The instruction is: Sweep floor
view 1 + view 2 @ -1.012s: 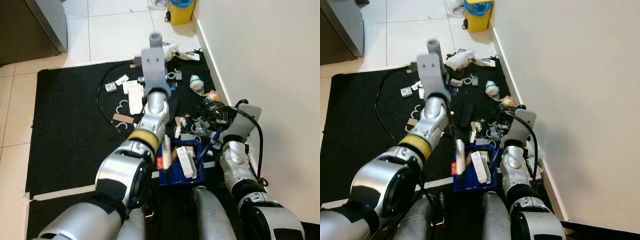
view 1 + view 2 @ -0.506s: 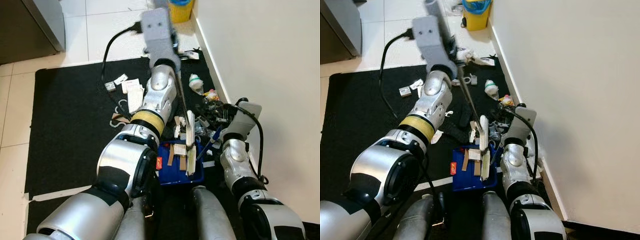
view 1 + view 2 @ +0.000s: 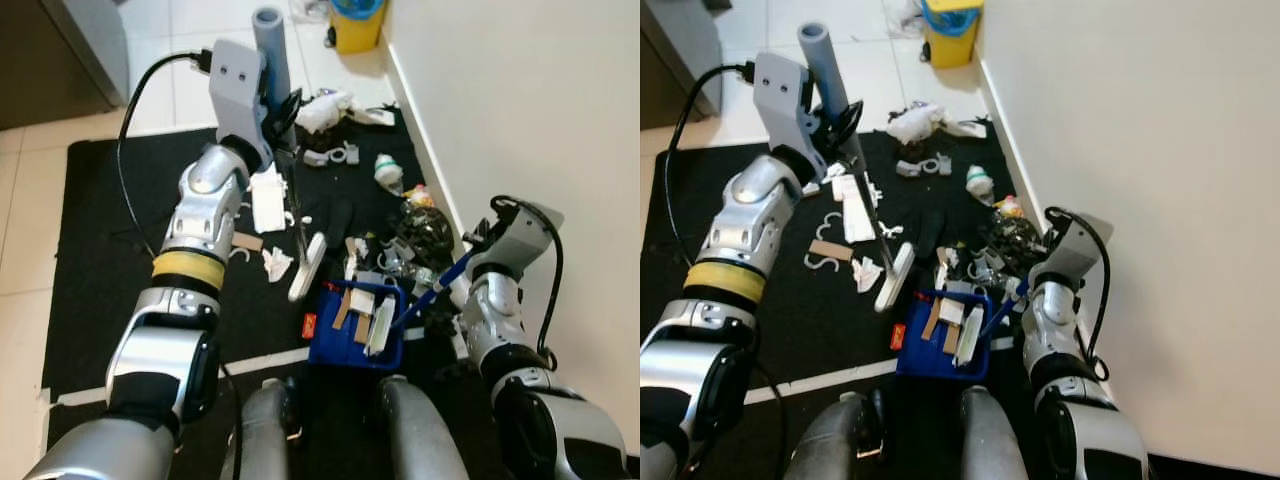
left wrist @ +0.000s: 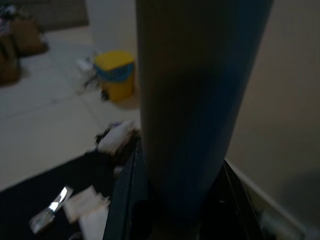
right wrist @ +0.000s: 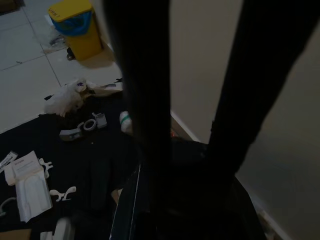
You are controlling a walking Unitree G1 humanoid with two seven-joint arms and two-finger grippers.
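My left gripper point(image 3: 283, 108) is shut on the grey handle point(image 3: 271, 48) of a brush, raised over the black mat point(image 3: 100, 230). The thin rod runs down to the white brush head point(image 3: 308, 266), which rests on the mat just left of the blue dustpan point(image 3: 358, 330). Several paper and card scraps lie in the pan. My right gripper point(image 3: 470, 258) is by the wall, shut on the pan's blue handle point(image 3: 432, 293). The grey handle point(image 4: 195, 100) stands close up in the left wrist view. Black fingers point(image 5: 145, 75) frame the right wrist view.
Litter is scattered on the mat: white papers point(image 3: 267, 195), grey ring clips point(image 3: 335, 155), a white and green bottle point(image 3: 388, 170), crumpled paper point(image 3: 325, 108). A yellow bin point(image 3: 358, 20) stands by the wall point(image 3: 520, 100). A grey cabinet point(image 3: 90, 40) is at the far left.
My left arm has swung out to the left and forward, carrying the brush head from over the dustpan to the mat beside it. More scraps lie in the pan. The view shifted slightly.
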